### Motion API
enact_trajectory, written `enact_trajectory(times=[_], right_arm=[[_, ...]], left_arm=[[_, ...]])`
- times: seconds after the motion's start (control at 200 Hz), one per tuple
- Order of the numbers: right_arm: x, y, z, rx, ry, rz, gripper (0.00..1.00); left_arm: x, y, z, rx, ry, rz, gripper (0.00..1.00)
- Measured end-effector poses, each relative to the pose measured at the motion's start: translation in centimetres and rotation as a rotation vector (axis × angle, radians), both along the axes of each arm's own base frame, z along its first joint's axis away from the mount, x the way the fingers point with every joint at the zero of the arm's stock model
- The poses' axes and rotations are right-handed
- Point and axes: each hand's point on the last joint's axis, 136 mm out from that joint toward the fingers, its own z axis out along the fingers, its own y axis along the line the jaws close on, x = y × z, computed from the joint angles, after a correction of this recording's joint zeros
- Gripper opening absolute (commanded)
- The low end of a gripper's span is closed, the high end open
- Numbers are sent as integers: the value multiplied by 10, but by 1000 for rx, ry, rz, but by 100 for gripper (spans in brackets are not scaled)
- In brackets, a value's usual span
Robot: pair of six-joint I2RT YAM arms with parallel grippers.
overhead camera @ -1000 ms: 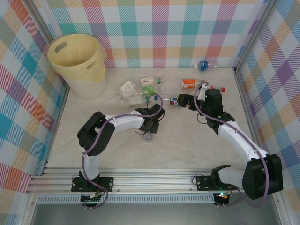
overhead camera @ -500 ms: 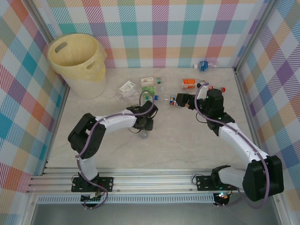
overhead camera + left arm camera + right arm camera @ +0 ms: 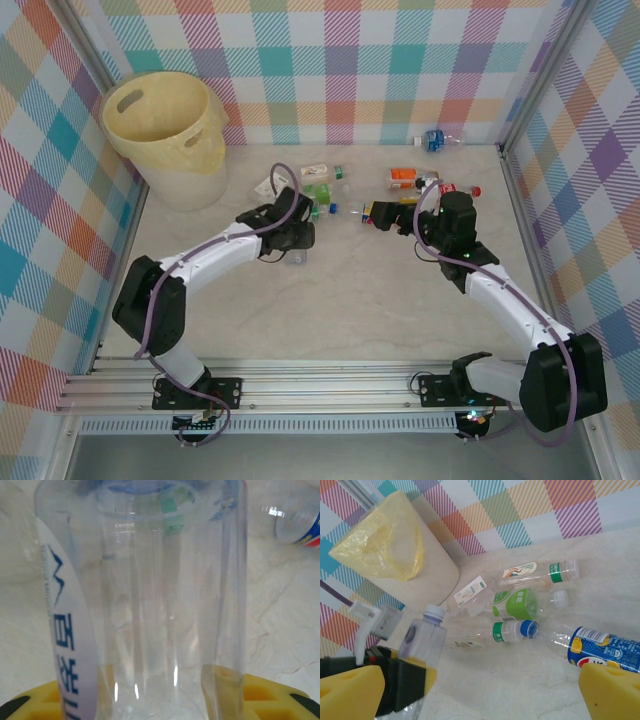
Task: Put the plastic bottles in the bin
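1 clear bottle (image 3: 150, 605) sits clamped between the left gripper's (image 3: 296, 247) jaws.

Bin (image 3: 182, 172) stood at the tabletop's (image 3: 350, 310) far-left corner. Bottles (image 3: 318, 191) lay clustered right of it. One lone bottle (image 3: 435, 139) lay behind them, rightward, at the back wall. A held bottle (image 3: 150, 605), apparently upright, sat in the left end effector (image 3: 296, 252) before the cluster.

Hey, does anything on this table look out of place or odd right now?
One blue-labelled bottle lies alone against the back wall, well apart from the other bottles scattered mid-table. Nothing looks spilled, and the bin stands upright in the far left corner.
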Motion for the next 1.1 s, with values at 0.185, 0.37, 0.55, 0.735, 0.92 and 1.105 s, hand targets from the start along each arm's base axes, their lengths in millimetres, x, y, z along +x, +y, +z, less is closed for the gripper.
enact_trajectory(times=[0.185,0.37,0.55,0.735,0.92,1.105], right_arm=[[-1,4,5,4,-21,12,100],[-2,8,8,9,-34,23,100],[-4,12,8,11,-37,37,100],[-4,17,12,20,-56,50,100],[-3,24,17,43,-78,66,100],[-4,32,19,50,-92,89,100]], left_arm=[[26,10,42,-50,-107,32,48],[52,14,95,-120,-238,58,48],[75,18,150,-183,-383,79,48],[94,37,204,-218,-523,139,47],[105,75,247,-234,-659,249,48],[122,121,291,-228,-778,362,48]])
